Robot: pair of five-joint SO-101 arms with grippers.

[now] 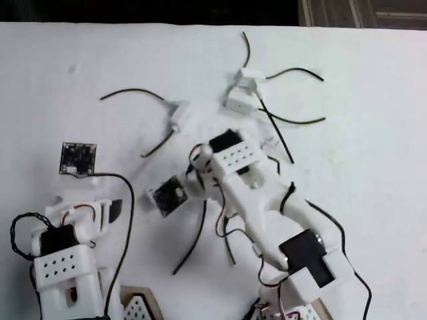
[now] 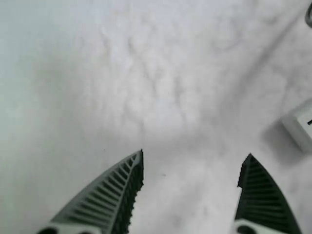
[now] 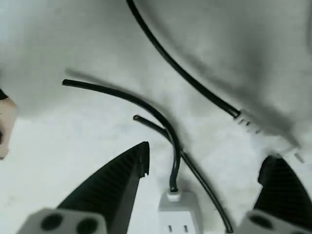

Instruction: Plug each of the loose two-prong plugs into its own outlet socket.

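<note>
Ribbed black fingers [image 3: 117, 180] of the right gripper [image 3: 207, 156] gape, a boxy white plastic socket [image 3: 179, 217] between; left gripper [image 2: 195, 161] released above crinkled cloth [image 2: 146, 87].

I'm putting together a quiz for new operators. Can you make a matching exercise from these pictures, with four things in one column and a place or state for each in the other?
Things:
1. left gripper
2. right gripper
3. plug
4. socket

States:
A. lies loose, prongs bare
B. open above bare table
C. white, both slots empty
D. open above the socket

Pairs: 1-B; 2-D; 3-A; 4-C
</note>
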